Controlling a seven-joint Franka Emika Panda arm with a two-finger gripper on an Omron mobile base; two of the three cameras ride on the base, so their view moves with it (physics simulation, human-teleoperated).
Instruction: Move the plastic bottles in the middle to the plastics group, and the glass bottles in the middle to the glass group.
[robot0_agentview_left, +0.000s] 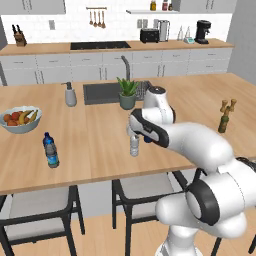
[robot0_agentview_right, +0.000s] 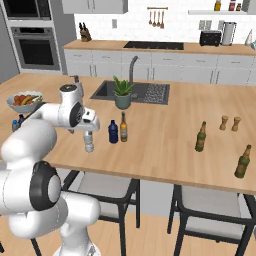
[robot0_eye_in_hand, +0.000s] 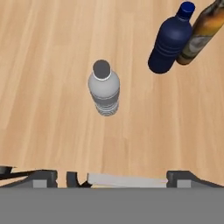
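The clear greyish bottle (robot0_eye_in_hand: 104, 87) with a dark grey cap stands upright on the wooden island (robot0_eye_in_hand: 52, 52). My gripper (robot0_eye_in_hand: 113, 179) hangs open just above it, fingers wide apart and holding nothing. The base views show the gripper (robot0_agentview_left: 133, 131) (robot0_agentview_right: 88, 130) over this bottle (robot0_agentview_left: 134, 146) (robot0_agentview_right: 89, 142). A squat navy bottle (robot0_agentview_right: 113, 132) (robot0_eye_in_hand: 169, 39) and a small amber bottle (robot0_agentview_right: 123, 127) (robot0_eye_in_hand: 202, 33) stand together just to its right. The blue-labelled water bottle (robot0_agentview_left: 50, 150) stands at the island's left. A dark green bottle (robot0_agentview_left: 223, 122) (robot0_agentview_right: 201, 137) stands at the right.
A fruit bowl (robot0_agentview_left: 20, 119), a grey soap dispenser (robot0_agentview_left: 70, 95), a potted plant (robot0_agentview_left: 127, 94) and the sink (robot0_agentview_left: 102, 92) lie along the far side. A second green bottle (robot0_agentview_right: 243, 162) and two tan shakers (robot0_agentview_right: 229, 123) stand on the right. Chairs (robot0_agentview_left: 40, 205) are tucked under the near edge.
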